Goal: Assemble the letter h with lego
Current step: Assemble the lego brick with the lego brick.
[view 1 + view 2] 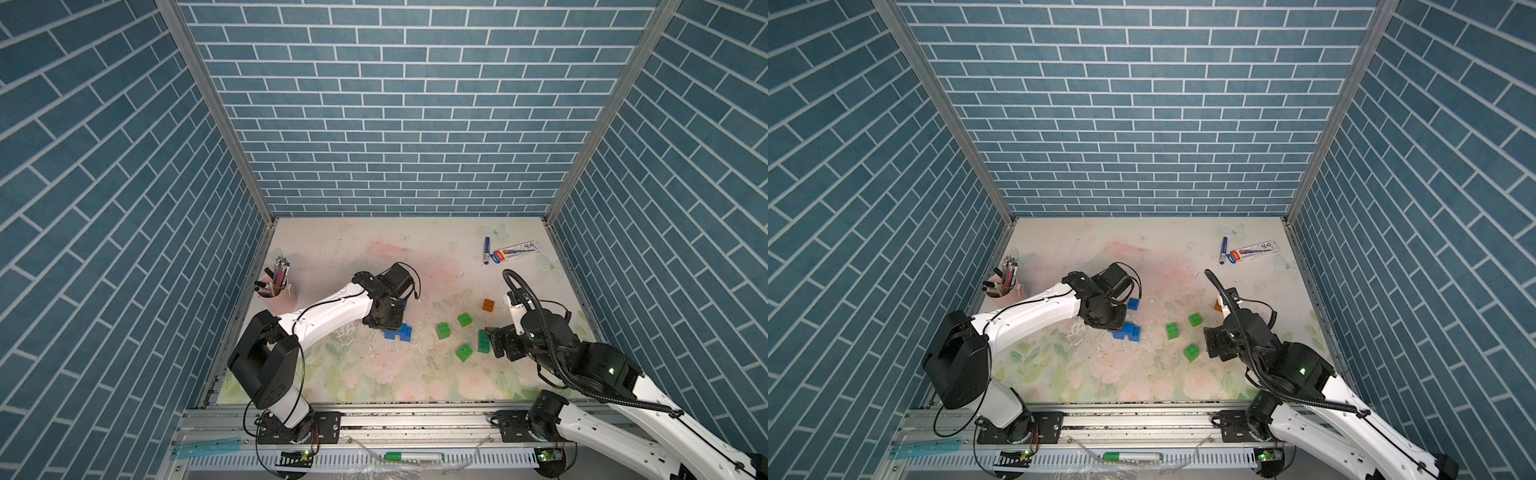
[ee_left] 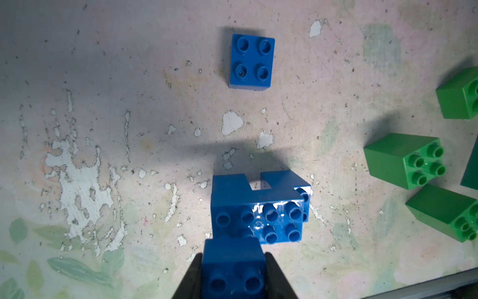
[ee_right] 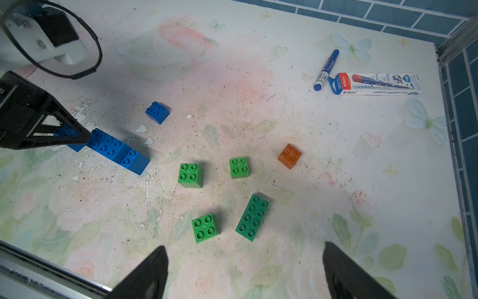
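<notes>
While left gripper (image 2: 232,257) clamps a half-cropped blue brick (image 2: 234,274), right gripper (image 3: 244,246) gapes wide.

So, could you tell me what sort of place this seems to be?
Probably a robot test booth: blue brick-pattern panels on an aluminium frame enclose a worn floral tabletop, the left arm and right arm are bolted to a metal rail at its front, and loose lego lies between them.

Orange brick (image 1: 1218,306) half behind R arm (image 1: 1287,361)
</notes>
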Tool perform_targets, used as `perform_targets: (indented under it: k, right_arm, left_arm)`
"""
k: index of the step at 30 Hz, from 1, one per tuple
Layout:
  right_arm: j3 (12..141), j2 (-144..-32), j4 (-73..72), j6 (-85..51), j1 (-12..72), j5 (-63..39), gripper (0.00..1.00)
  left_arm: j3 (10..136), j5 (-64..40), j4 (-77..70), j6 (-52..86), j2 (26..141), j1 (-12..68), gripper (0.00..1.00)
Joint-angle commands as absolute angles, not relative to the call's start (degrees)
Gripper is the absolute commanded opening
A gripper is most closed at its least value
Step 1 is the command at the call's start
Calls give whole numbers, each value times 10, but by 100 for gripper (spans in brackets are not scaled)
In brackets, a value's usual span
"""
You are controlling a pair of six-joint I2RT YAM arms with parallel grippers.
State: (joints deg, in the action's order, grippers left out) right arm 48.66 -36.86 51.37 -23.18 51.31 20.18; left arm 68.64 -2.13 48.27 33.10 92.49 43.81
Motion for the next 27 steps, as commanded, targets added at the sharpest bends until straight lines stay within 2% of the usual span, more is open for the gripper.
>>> perform_targets:
  k: [1,27]
  right_arm:
    - [479,-372,506,-240,512,206,93]
    - [478,-380,505,-242,512,205,92]
  left_arm:
    - [692,-1,469,322,936,441,0]
    - [639,-9,435,342,907,441,0]
